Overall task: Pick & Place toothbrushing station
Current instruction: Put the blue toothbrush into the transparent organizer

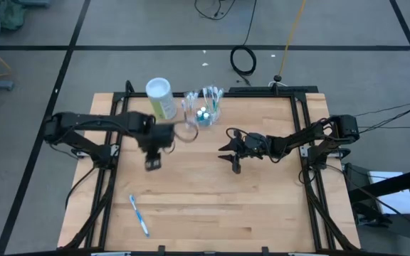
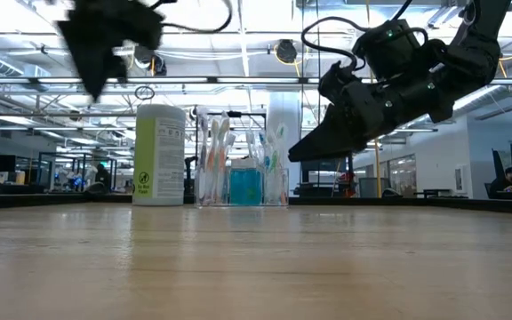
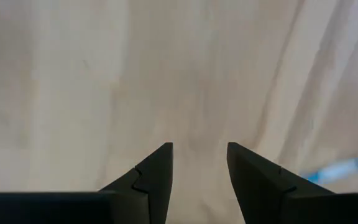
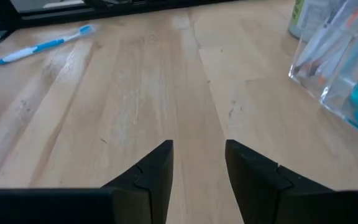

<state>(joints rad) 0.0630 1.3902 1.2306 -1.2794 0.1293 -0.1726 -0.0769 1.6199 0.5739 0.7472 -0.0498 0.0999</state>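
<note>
The station, a clear plastic holder with brushes and something blue inside, stands at the table's far edge beside the green canister. It looks light, stiff and slick, likely to tip since the brushes stand tall, so a hold low on a side wall seems safest. The left gripper hangs above bare wood near the station, fingers parted and empty. The right gripper hovers mid-table, fingers also apart, holding nothing. A blue toothbrush lies well apart, near the front edge.
</note>
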